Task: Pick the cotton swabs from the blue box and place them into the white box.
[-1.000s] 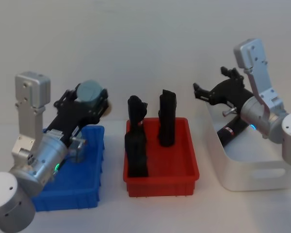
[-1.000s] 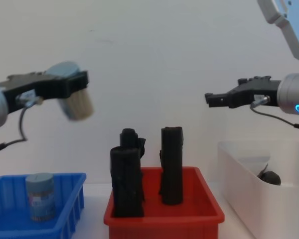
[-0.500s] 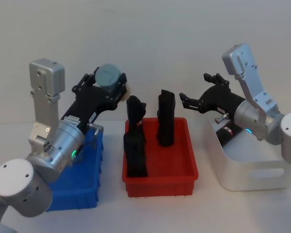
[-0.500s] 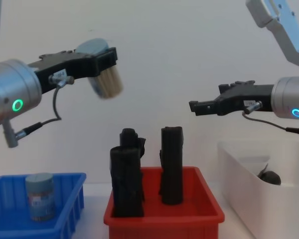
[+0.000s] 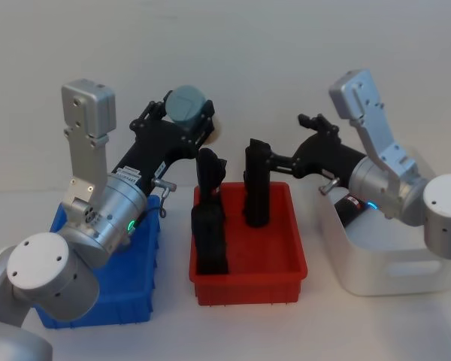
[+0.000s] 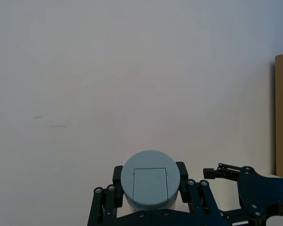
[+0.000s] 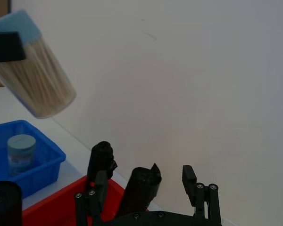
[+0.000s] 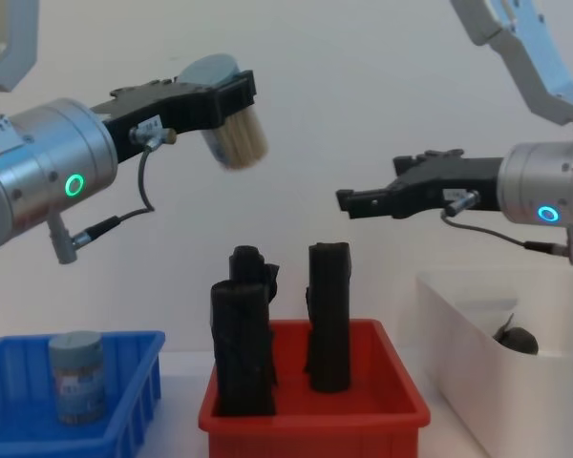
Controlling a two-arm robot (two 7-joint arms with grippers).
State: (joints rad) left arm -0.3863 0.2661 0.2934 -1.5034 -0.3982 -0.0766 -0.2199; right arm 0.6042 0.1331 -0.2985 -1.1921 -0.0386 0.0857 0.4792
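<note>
- Jar of cotton swabs [image 8: 241, 141] held in the air, upper left of centre in the chest view, above the gap between the blue box [image 8: 134, 345] and the red bin [image 8: 382, 405]
- left gripper [image 8: 231, 95] closed on it: one of the fingers [image 6: 117, 173] on each side, pinching at the cap end; grey-blue cap stands clear above the fingers, clear body with cream swabs hangs out below them
- jar tilted, cap towards the upper left, base towards the lower right of the chest view; in the right wrist view it sits in the upper left corner, well above the bins
- second jar [image 8: 76, 375] upright inside the blue box, lower left of the chest view, grey-blue cap up, label facing the camera, apart from both grippers
- right gripper [image 8: 363, 197] at mid height, right of centre in the chest view, pointing left towards the held jar, well apart from it
- right fingers [image 7: 188, 178] spread wide, holding nothing; in the right wrist view the tops of the black rolls [image 8: 241, 343] show between them, farther off
- white box [image 8: 477, 382] at lower right, under the right arm; a dark object [image 8: 516, 339] lies inside, cannot tell what it is
- red bin in the lower middle, between the blue box and the white box, black rolls standing upright in it
</note>
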